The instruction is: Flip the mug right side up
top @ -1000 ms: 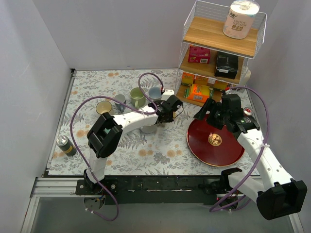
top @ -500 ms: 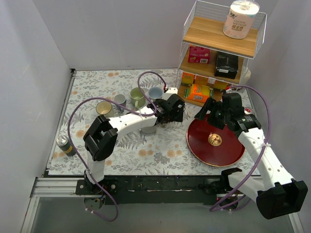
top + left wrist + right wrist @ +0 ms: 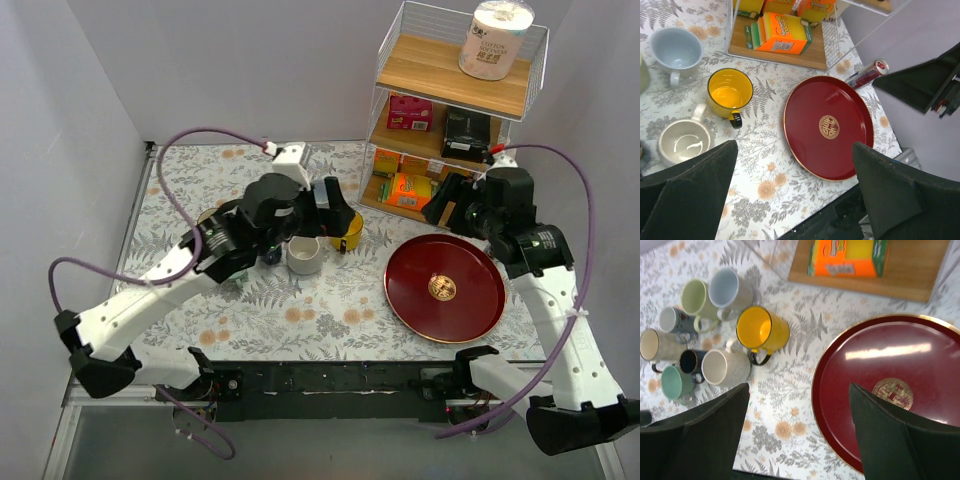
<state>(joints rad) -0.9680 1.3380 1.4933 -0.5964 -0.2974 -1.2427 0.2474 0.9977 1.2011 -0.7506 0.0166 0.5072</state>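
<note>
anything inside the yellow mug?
Empty: the left wrist view looks down into the yellow mug and shows only its bare glossy floor. From above, the left gripper covers part of the opening, so that view can't confirm.

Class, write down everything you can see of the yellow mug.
The yellow mug looks like glossy ceramic. It is yellow inside and out, with a dark rim and a dark handle. It stands upright and empty, mouth up, on the flowered table. It sits between the cream mug and the red plate. Nothing grips it.
</note>
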